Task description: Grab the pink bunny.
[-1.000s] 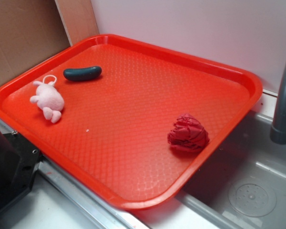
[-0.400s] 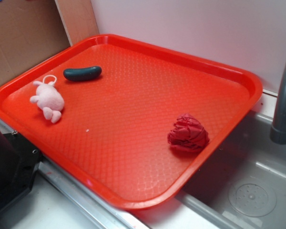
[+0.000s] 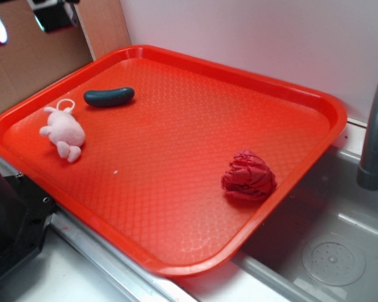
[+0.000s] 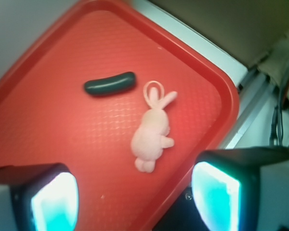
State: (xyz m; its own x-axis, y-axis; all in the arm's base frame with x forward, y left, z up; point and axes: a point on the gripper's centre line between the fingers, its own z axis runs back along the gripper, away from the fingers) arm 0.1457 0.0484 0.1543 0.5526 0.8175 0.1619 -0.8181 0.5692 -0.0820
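In the exterior view, a wide red plastic tray with a textured floor (image 3: 176, 53) sits tilted over the edge of a grey metal sink (image 3: 340, 251), a grey tap pipe (image 3: 377, 126) rising at the right. The small pale pink fuzzy plush bunny (image 3: 66, 131) lies near the tray's left corner, its thin white loop pointing toward the back rim, and a dark green pickle-shaped toy (image 3: 109, 96) lies just beside it, not touching. A deep red wrinkly cloth ball (image 3: 248, 175) rests well apart near the right rim. The pincer (image 3: 22, 19) shows only at the top left corner, high above the tray. In the wrist view, the bunny (image 4: 151, 132) lies flat on the tray (image 4: 48, 62) with ears toward the pickle (image 4: 110, 83), and the pincer (image 4: 135, 199) hangs above with its two fingers (image 4: 53, 202) spread wide apart, holding nothing
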